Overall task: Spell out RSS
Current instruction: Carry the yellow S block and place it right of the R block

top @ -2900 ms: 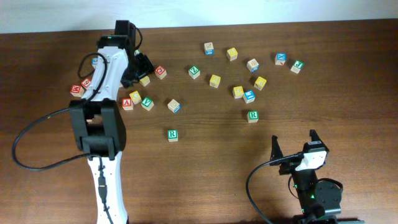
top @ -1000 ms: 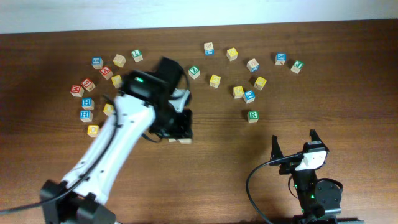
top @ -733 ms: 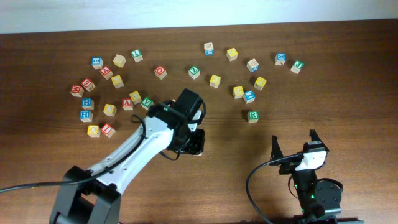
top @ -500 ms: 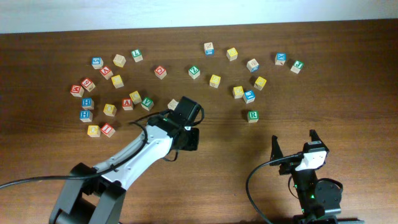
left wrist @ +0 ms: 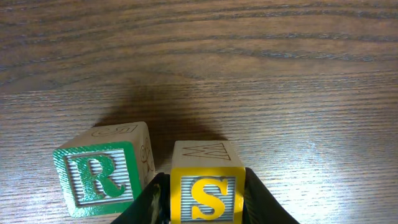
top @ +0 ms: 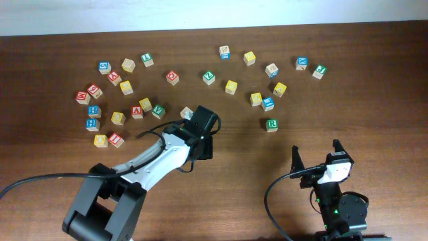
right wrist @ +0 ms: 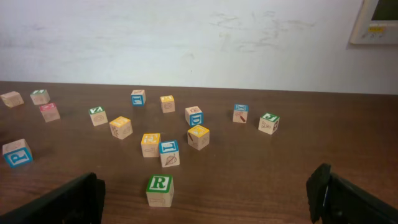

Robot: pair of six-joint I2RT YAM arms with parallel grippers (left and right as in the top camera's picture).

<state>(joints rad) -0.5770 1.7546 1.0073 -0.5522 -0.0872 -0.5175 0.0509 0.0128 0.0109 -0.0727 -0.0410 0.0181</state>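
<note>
In the left wrist view my left gripper is shut on a yellow S block. It holds the block right beside a green R block on the wood table, with the S to the right of the R. In the overhead view the left gripper is at mid-table and hides both blocks. A second green R block lies to the right and also shows in the right wrist view. My right gripper is open and empty near the front edge, with wide-spread jaws in the right wrist view.
Several letter blocks lie scattered at the back left and the back right. One block sits just behind the left gripper. The left arm stretches diagonally across the front left.
The left arm swung from the back-left blocks to mid-table and now covers the green R block there. In the last half second it barely shifted. The right arm has not moved.
</note>
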